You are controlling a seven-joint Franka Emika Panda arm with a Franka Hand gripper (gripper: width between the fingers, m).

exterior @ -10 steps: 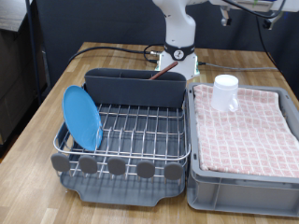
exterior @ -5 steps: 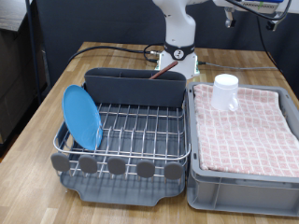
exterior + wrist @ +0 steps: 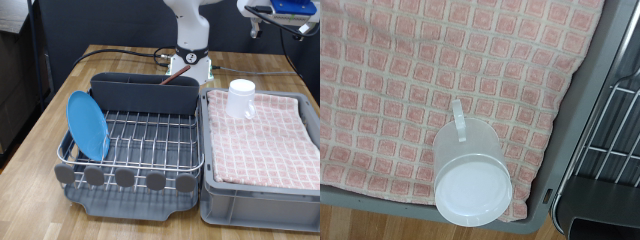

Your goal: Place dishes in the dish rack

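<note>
Mug (image 3: 470,172) sits on checked cloth (image 3: 440,70) below the hand, whose fingers are open.

The arm (image 3: 188,28) is glossy white, built of rounded segments, rising at the exterior view's top centre from a white base (image 3: 190,66) marked with black. Dark cables trail from that base across the wood. At the upper right, a white hand section shows blue (partly cropped by the frame).
</note>
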